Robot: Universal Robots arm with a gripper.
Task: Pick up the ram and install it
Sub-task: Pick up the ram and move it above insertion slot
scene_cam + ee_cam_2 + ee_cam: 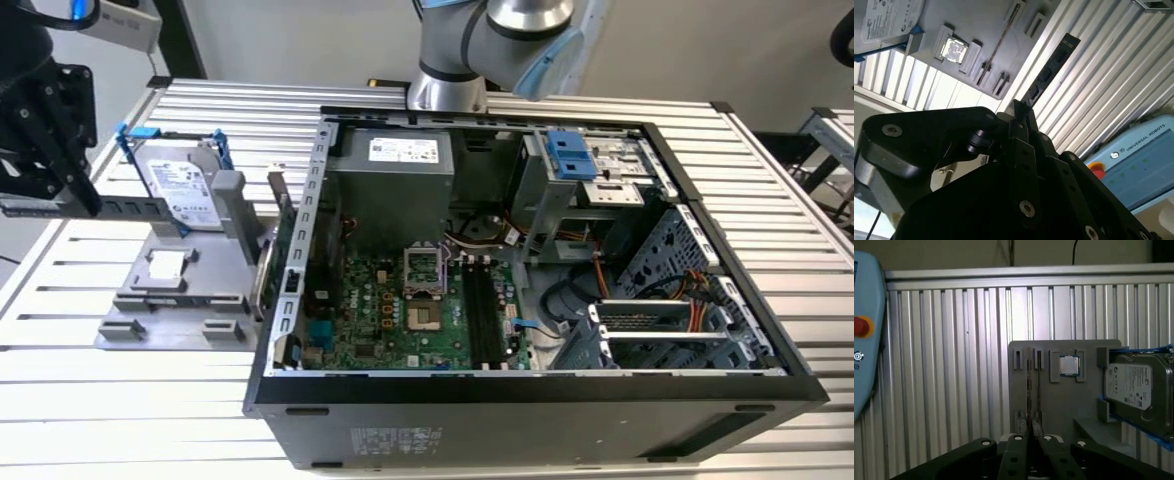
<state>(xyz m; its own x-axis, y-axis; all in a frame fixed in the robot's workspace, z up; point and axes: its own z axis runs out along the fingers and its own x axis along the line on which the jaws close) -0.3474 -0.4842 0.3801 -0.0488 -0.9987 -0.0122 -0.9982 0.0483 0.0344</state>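
1. A slatted metal table (pixel 134 420) carries everything.
2. An open computer case (pixel 534 385) lies on it, with the motherboard (pixel 387 300) facing up.
3. A grey holder (pixel 174 300) sits beside the case, on the exterior view's left, and a hard drive (pixel 180 190) is propped on it.
4. The gripper (pixel 1021 112) hangs at the far side of the holder from the case, its fingers clamped tight on the ram (pixel 1054 65).
5. The ram sticks out from between the fingers, in the air above the slats, near the holder and well apart from the case.
6. A small processor chip (pixel 1069 365) lies in a pocket of the holder.
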